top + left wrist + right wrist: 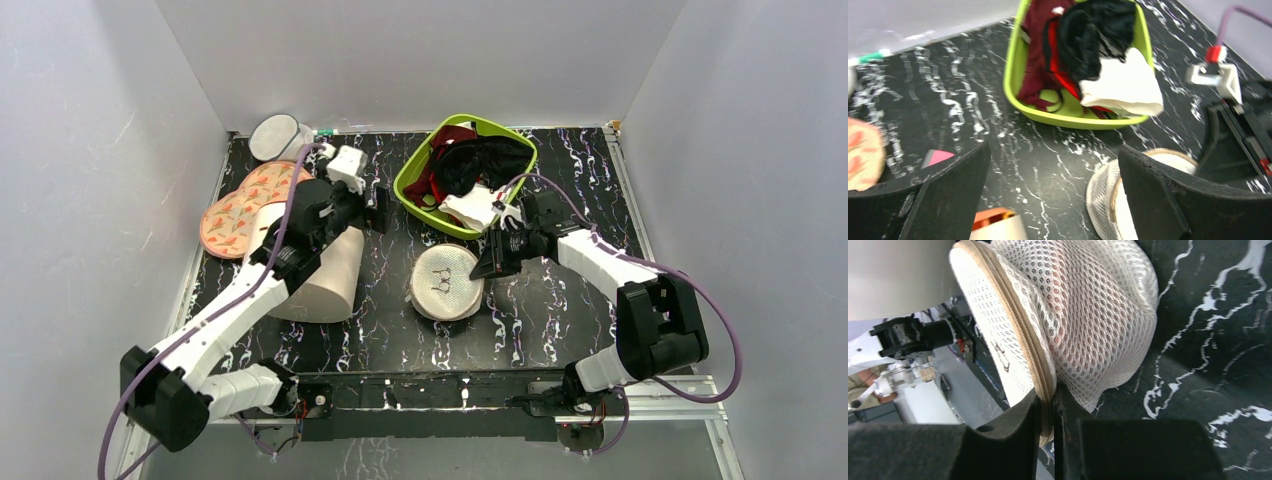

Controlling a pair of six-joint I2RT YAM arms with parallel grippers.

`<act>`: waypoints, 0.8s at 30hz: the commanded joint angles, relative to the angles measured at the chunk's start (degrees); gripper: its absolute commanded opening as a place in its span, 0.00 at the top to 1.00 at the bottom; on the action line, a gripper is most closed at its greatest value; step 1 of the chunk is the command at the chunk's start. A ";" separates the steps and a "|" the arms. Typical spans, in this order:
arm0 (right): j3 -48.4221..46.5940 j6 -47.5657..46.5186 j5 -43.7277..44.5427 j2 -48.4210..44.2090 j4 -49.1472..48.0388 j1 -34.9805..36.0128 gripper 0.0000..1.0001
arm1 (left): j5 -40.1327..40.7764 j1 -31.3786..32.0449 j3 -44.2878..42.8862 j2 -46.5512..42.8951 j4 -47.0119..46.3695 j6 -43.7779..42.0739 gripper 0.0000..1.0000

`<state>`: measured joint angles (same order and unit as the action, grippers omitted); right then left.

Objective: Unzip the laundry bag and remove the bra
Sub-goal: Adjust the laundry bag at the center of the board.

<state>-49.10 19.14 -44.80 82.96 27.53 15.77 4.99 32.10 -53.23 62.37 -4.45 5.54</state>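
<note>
Centrally in the overhead frame, right gripper (pixel 1050 401) clamps the zip rim of the laundry bag (pixel 446 283); left gripper (pixel 1053 167), fingers apart, hangs upper left. Unzipping stage, seemingly: next, locate the zip pull.

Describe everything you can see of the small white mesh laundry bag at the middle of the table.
The laundry bag is a small round off-white mesh pouch, domed on one side, with a tan zip band round its rim, apparently closed. A small dark mark shows on its flatter face. It lies on the black marbled table, and the right gripper is shut on its rim. Its contents cannot be made out.
</note>
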 commanded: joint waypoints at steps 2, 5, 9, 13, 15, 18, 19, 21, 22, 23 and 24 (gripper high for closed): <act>-4.97 -5.42 9.22 -0.21 4.68 -0.40 0.83 | -17.89 0.18 -5.00 6.15 1.50 -0.63 0.02; -6.43 -6.13 16.73 -1.20 7.40 -0.39 0.75 | -22.76 0.20 -5.65 8.66 1.32 1.16 0.02; -7.36 -6.18 20.78 -2.93 8.90 -0.42 0.58 | -26.53 0.25 -6.11 11.53 0.87 3.48 0.02; -8.11 -5.97 19.35 -2.90 9.36 -0.32 0.49 | -29.32 0.33 -7.89 15.61 2.31 5.71 0.02; -8.40 -6.08 19.52 -2.85 9.55 -0.31 0.47 | -31.63 0.40 -8.83 18.52 2.95 6.82 0.02; -8.47 -6.26 19.77 -2.97 9.74 -0.26 0.44 | -34.97 0.99 -11.13 22.54 4.97 7.97 0.02; -8.47 -6.28 19.58 -3.05 9.67 -0.27 0.44 | -36.12 1.28 -11.99 23.89 5.85 8.07 0.02; -8.62 -6.22 19.29 -3.16 9.68 -0.17 0.43 | -38.54 1.87 -13.37 26.29 7.40 8.22 0.02; -8.73 -6.18 19.15 -3.15 9.65 -0.14 0.43 | -39.53 2.09 -13.77 27.34 7.71 8.58 0.02; -8.81 -6.20 18.96 -3.26 9.57 -0.08 0.43 | -40.23 2.30 -13.97 28.13 7.85 9.06 0.02; -8.82 -6.24 18.95 -3.24 9.52 -0.04 0.43 | -40.85 2.43 -14.19 28.95 8.02 9.35 0.02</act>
<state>-54.98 13.58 -25.78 81.95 37.71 15.51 -29.10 33.45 -64.40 89.69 0.80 12.99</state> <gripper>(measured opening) 0.571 0.979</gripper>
